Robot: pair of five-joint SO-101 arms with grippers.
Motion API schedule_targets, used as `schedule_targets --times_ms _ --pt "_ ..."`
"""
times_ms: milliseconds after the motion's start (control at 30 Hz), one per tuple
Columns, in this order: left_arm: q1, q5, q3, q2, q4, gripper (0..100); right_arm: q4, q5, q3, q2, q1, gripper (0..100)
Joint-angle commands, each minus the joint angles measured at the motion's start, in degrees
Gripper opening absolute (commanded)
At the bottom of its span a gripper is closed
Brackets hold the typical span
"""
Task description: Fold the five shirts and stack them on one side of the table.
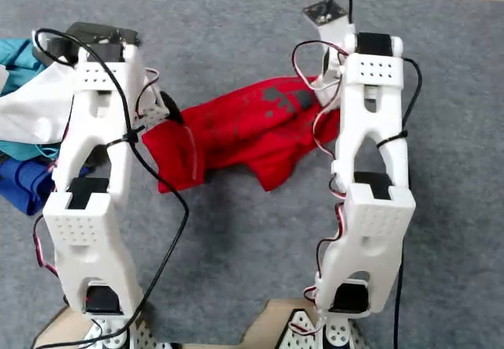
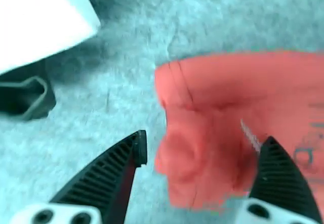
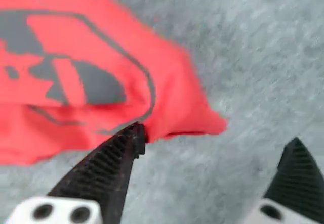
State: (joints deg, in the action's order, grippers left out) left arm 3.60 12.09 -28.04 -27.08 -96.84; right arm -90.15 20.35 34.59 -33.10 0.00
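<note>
While the red shirt lies crumpled mid-way along the worktop, the left gripper and right gripper, fingers spread wide, should each pinch 1 opposite edge, then pull it flat.

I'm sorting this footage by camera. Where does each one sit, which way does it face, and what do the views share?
High view: fixed above the grey fabric-covered table, looking down; the white left arm and right arm flank a crumpled red printed shirt.
Left wrist view: on the left wrist, looking down past the open left gripper at the shirt's bunched edge.
Right wrist view: on the right wrist, looking down past the open right gripper at the shirt's printed corner.
Shared: the red shirt, in all three.
</note>
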Motion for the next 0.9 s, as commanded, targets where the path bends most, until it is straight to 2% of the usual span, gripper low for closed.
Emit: schedule_targets --times_ms 0,67,167,267,400,500,600,733,867 --pt "0.4 0.5 -5.3 0.7 -3.7 36 -4.9 0.4 2.7 2.9 -3.2 33.6" --pt "0.4 0.5 -5.3 0.7 -3.7 33 -6.7 0.4 2.5 3.5 -4.6 27.4" --pt "0.4 0.5 -5.1 -0.1 -3.3 25 -6.3 0.5 2.2 2.9 -6.2 15.4" --pt "0.4 0.5 -2.8 -2.3 1.2 16 -4.0 0.4 2.2 -0.6 -7.2 5.7" --pt "-0.3 0.6 -0.4 -7.0 3.7 6 -3.2 0.4 2.2 -6.9 -8.4 7.4" --pt "-1.4 0.6 0.2 -10.6 3.4 2 -3.1 1.0 2.4 -11.6 -9.5 9.5" --pt "-1.1 0.5 0.2 -13.0 3.4 2 -3.3 1.0 2.6 -15.5 -9.5 9.2" --pt "0.7 0.2 -0.4 -13.7 2.6 2 -6.9 3.5 2.2 -16.4 -8.4 1.9" --pt "1.7 -1.2 -1.9 -13.7 0.7 2 -11.5 5.9 2.5 -14.2 -6.9 2.3"
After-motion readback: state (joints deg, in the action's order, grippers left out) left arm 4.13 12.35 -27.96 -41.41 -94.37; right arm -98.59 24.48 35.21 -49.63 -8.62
